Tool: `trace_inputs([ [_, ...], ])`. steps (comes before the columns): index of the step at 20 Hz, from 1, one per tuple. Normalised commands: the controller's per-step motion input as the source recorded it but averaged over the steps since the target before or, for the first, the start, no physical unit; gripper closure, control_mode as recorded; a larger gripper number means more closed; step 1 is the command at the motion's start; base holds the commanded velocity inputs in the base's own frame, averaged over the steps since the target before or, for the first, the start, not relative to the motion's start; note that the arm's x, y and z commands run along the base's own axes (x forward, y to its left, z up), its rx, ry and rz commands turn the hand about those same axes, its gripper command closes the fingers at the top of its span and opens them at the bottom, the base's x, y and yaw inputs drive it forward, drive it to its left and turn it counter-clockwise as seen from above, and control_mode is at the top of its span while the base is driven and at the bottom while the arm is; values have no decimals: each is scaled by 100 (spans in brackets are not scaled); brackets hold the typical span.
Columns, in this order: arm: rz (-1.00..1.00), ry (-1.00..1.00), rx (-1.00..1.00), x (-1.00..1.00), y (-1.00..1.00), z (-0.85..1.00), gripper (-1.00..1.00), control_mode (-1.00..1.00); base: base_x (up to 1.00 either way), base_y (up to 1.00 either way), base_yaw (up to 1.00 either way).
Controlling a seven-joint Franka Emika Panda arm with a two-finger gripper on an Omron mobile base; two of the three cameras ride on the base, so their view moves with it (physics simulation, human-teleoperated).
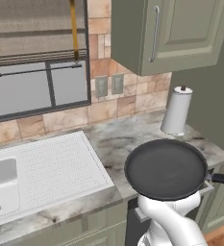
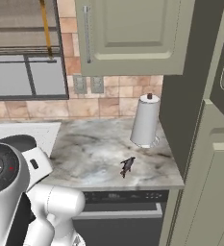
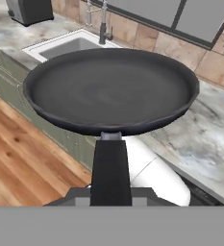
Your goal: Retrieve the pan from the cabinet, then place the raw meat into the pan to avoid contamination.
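My two-finger gripper [image 3: 110,199] is clamped on the thin straight black handle of the round, shallow, dark grey-black frying pan [image 3: 111,89].

I hold the pan level in the air above the front edge of the marbled grey stone counter [image 1: 113,139], its bowl empty. The tiny dark grey-brown fish [image 2: 127,166] lies on that counter, near the white paper-towel roll [image 2: 145,121] but apart from it. The white sink [image 1: 17,178] sits to the left.
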Motion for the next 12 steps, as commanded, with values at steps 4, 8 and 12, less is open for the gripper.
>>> trace_inputs([
  [4, 0, 0, 0, 0, 0, 0, 100, 100, 7, 15, 8],
  [8, 0, 0, 0, 0, 0, 0, 100, 100, 18, -6, 0],
  [12, 0, 0, 0, 0, 0, 0, 100, 100, 19, -24, 0],
])
